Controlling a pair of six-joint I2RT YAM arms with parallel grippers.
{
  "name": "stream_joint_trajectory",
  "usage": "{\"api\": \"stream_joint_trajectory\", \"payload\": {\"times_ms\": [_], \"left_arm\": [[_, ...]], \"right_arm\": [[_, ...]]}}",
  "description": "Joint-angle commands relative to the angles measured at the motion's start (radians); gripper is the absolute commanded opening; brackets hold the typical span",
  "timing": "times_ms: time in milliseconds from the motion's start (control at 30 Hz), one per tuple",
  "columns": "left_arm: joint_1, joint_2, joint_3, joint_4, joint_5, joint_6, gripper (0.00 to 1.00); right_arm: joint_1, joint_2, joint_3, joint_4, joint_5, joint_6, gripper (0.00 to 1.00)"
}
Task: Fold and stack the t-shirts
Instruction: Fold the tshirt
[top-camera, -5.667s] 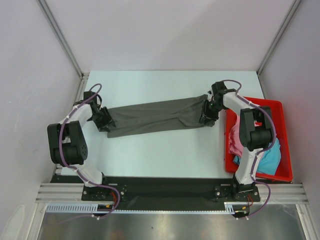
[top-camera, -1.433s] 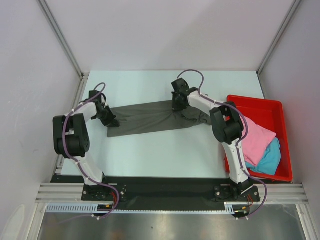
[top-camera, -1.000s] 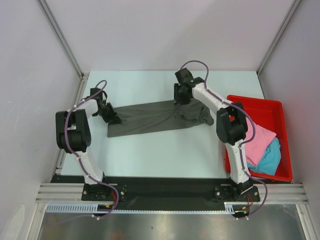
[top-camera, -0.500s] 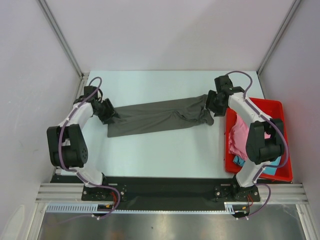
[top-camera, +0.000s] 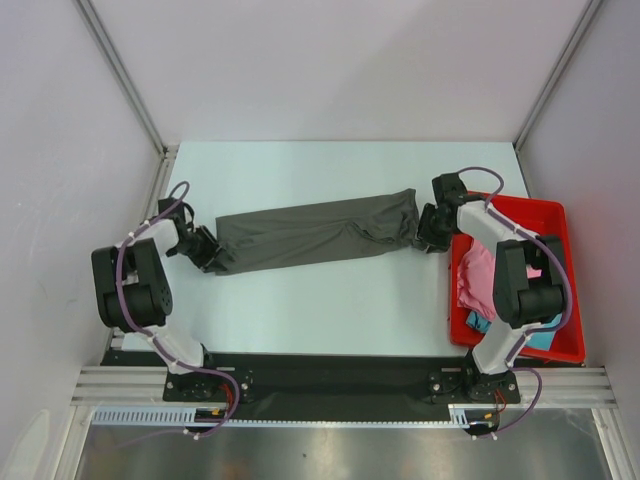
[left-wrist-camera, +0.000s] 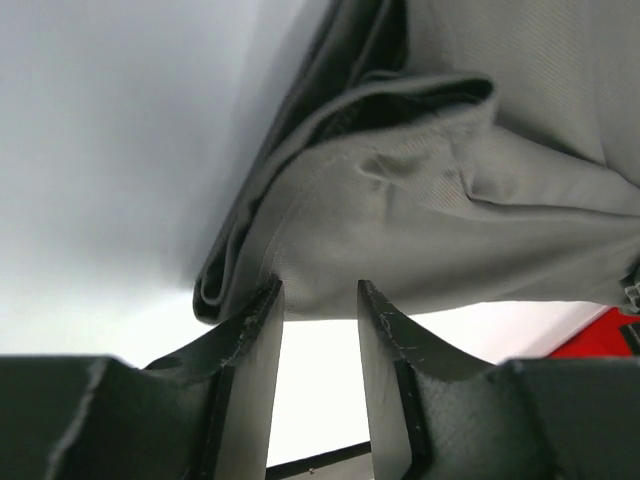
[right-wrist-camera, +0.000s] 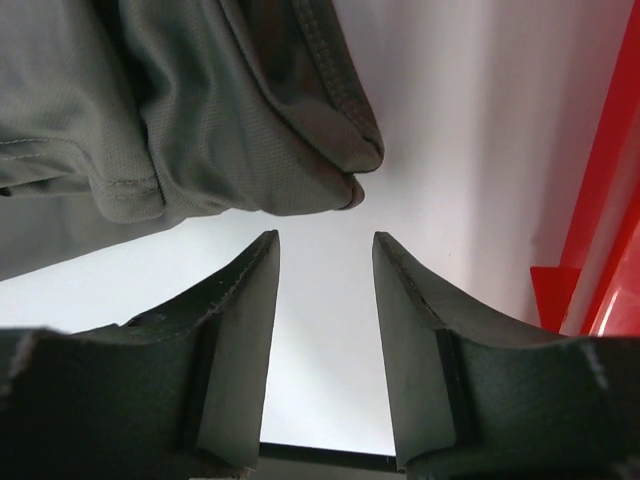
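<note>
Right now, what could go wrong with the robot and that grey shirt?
The grey t-shirt lies bunched in a long strip, so folding it now may come out messy. Both jaws stand open at its ends; the left gripper may pinch only the edge and slip. The right gripper sits close to the red tray, so it could bump it.

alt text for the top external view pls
A dark grey t-shirt lies stretched across the table between the left gripper and right gripper, both open at its ends. A red tray holding a pink t-shirt sits at the right.
</note>
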Motion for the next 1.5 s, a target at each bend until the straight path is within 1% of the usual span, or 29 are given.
{"api": "stream_joint_trajectory", "payload": {"times_ms": [0, 200, 300, 333, 400, 433, 533, 633, 700, 800, 900, 933, 967, 1000, 1033, 1100, 1167, 1200, 1233, 1267, 1367, 1467], "left_arm": [[0.016, 0.039, -0.011, 0.042, 0.031, -0.024, 0.4], [0.029, 0.095, -0.013, 0.048, 0.024, -0.035, 0.39], [0.037, 0.118, -0.011, 0.047, 0.011, -0.039, 0.37], [0.037, 0.121, -0.01, 0.042, 0.008, -0.039, 0.36], [0.037, 0.137, 0.0, 0.033, -0.007, -0.035, 0.36], [0.037, 0.144, 0.003, 0.027, -0.012, -0.033, 0.36], [0.039, 0.164, 0.02, 0.01, -0.041, -0.02, 0.34], [0.039, 0.168, 0.014, 0.01, -0.059, -0.012, 0.34], [0.039, 0.166, 0.007, 0.012, -0.065, -0.01, 0.34], [0.039, 0.143, -0.002, 0.013, -0.07, -0.006, 0.34], [0.039, 0.094, -0.006, -0.004, -0.076, -0.006, 0.35], [0.04, 0.076, -0.008, -0.01, -0.07, -0.01, 0.36], [0.039, 0.024, -0.014, -0.014, -0.071, -0.012, 0.38], [0.036, -0.005, -0.026, -0.019, -0.075, -0.013, 0.42], [0.034, -0.036, -0.031, -0.022, -0.081, -0.013, 0.44], [0.026, -0.123, -0.036, -0.037, -0.11, -0.006, 0.49], [0.025, -0.174, -0.037, -0.048, -0.136, 0.008, 0.52], [0.025, -0.205, -0.034, -0.054, -0.147, 0.013, 0.55], [0.025, -0.214, -0.033, -0.06, -0.154, 0.016, 0.56], [0.026, -0.217, -0.029, -0.068, -0.156, 0.022, 0.57], [0.017, -0.205, -0.019, -0.099, -0.139, 0.034, 0.58], [0.008, -0.21, -0.046, -0.09, -0.16, 0.048, 0.59]], "right_arm": [[-0.004, 0.014, -0.014, 0.09, -0.004, -0.031, 0.47], [-0.006, 0.057, -0.006, 0.124, 0.036, -0.063, 0.45], [-0.006, 0.076, 0.009, 0.139, 0.045, -0.074, 0.39], [-0.006, 0.088, 0.016, 0.136, 0.09, -0.077, 0.35], [-0.006, 0.097, 0.023, 0.132, 0.117, -0.089, 0.29], [-0.006, 0.102, 0.023, 0.132, 0.149, -0.092, 0.24], [-0.006, 0.105, 0.02, 0.133, 0.221, -0.111, 0.14], [0.0, 0.114, 0.022, 0.142, 0.295, -0.141, 0.11], [0.0, 0.128, 0.028, 0.153, 0.307, -0.154, 0.11], [0.003, 0.136, 0.049, 0.148, 0.296, -0.168, 0.14], [0.005, 0.129, 0.101, 0.089, 0.286, -0.163, 0.23], [0.005, 0.126, 0.123, 0.061, 0.284, -0.157, 0.3], [0.006, 0.119, 0.163, 0.012, 0.28, -0.151, 0.34], [0.005, 0.094, 0.177, -0.008, 0.273, -0.149, 0.39], [0.006, 0.079, 0.19, -0.025, 0.27, -0.143, 0.43], [0.005, 0.044, 0.223, -0.075, 0.263, -0.12, 0.56], [0.002, 0.021, 0.235, -0.114, 0.232, -0.099, 0.63], [-0.001, 0.013, 0.235, -0.12, 0.209, -0.062, 0.66], [-0.009, -0.005, 0.23, -0.125, 0.148, -0.04, 0.67], [-0.009, -0.012, 0.224, -0.125, 0.119, -0.017, 0.69], [-0.009, -0.041, 0.194, -0.109, 0.06, 0.039, 0.72], [-0.017, -0.067, 0.129, -0.059, -0.015, 0.102, 0.73]]}}
